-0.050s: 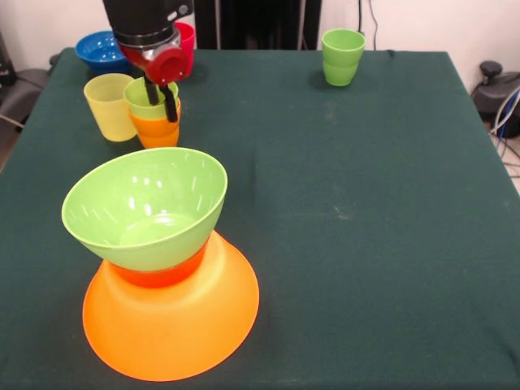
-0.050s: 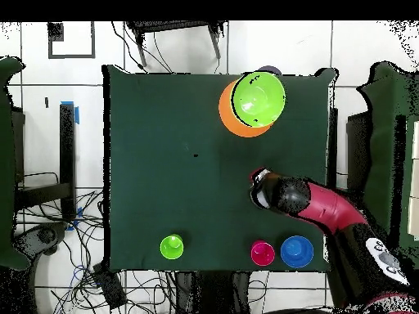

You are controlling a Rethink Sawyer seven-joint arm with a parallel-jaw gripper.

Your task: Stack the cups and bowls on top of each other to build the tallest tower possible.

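The tower stands at the front left: a wide orange bowl (image 1: 175, 333) (image 2: 227, 115) lies upside down, a small orange-red bowl (image 1: 158, 275) sits on it, and a lime green bowl (image 1: 146, 207) (image 2: 258, 98) rests tilted on top. Further back, a lime green cup (image 1: 140, 99) is nested in an orange cup (image 1: 158, 132). My gripper (image 1: 161, 110) (image 2: 260, 190) reaches down onto this pair, one finger inside the lime cup and one outside, open around its rim. A yellow cup (image 1: 110, 106) stands right beside them.
A red cup (image 1: 187, 41) (image 2: 262, 253) and a blue bowl (image 1: 99, 50) (image 2: 296, 251) sit at the far left corner behind my gripper. Two nested green cups (image 1: 343, 55) (image 2: 172, 246) stand at the far right. The dark green table (image 1: 366, 227) ends close to the tower.
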